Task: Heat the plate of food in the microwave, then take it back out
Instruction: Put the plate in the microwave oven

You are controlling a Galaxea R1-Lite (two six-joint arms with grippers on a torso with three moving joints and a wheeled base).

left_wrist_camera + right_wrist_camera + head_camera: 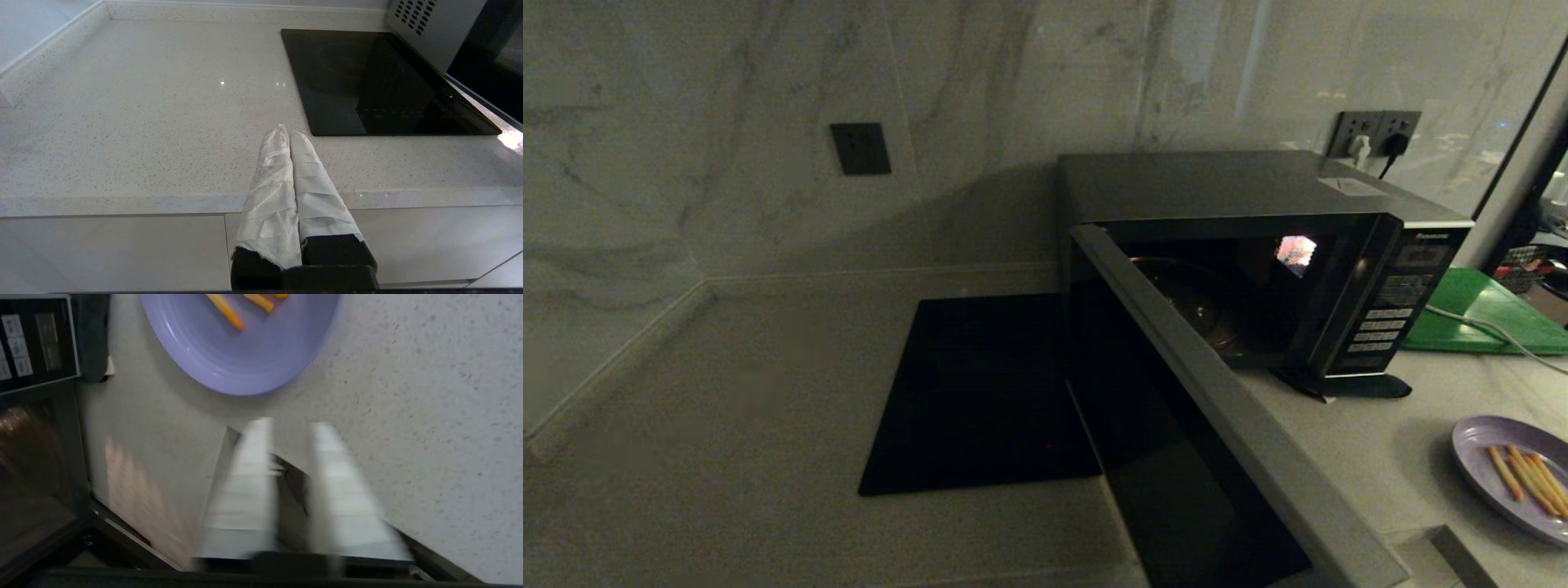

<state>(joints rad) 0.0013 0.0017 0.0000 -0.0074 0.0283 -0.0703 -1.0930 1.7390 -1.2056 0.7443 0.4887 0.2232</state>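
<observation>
Now the microwave (pixel 1258 269) stands in the middle of the head view, door wide open. The plate of food (pixel 1515 474) sits on the worktop (pixel 727 408) at the lower right. The right claw (pixel 286 428) hangs near it, fingers a little apart, holding nothing. The left claw (pixel 289 132) is pressed together, empty.

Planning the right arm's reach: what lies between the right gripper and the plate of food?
Only bare speckled countertop separates the right gripper from the plate of food, as the right wrist view shows.

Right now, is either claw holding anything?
No. The right gripper hangs empty, fingers apart, near the plate of food; the left gripper is shut on nothing.
</observation>
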